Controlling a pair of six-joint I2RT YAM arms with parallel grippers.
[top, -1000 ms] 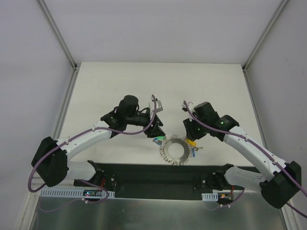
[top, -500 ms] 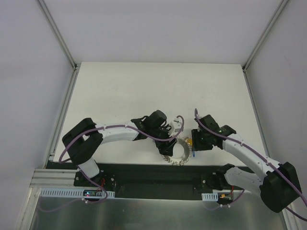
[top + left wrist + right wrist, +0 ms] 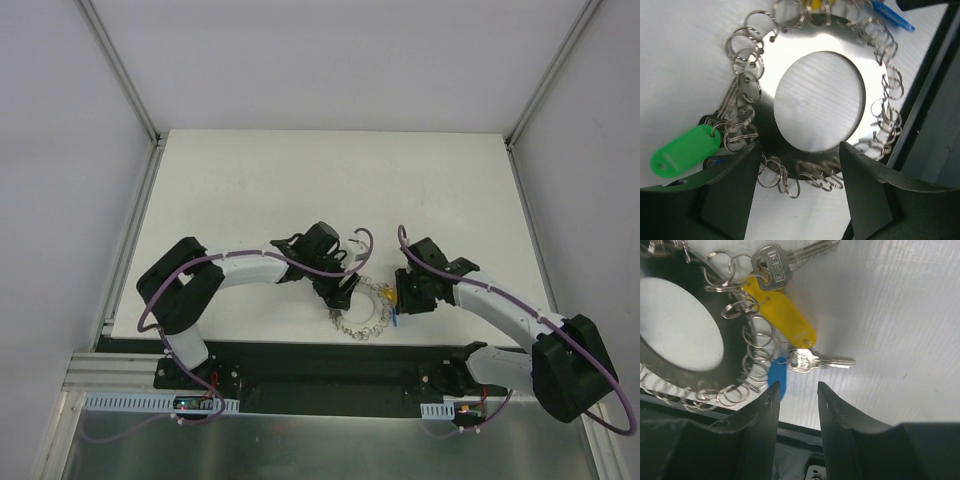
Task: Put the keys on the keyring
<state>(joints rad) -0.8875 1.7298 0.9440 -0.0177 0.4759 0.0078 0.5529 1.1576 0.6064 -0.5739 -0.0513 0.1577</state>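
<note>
Both arms have dropped: left claw (image 3: 799, 150) open astride the ring (image 3: 868, 85), right claw (image 3: 798, 387) open and empty by the blue key (image 3: 777, 376), so threading seems next.

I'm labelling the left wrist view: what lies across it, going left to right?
green key tag → keyring → blue key tag

Lab test cell: white wall panels (image 3: 50, 150); aluminium frame (image 3: 120, 68).
</note>
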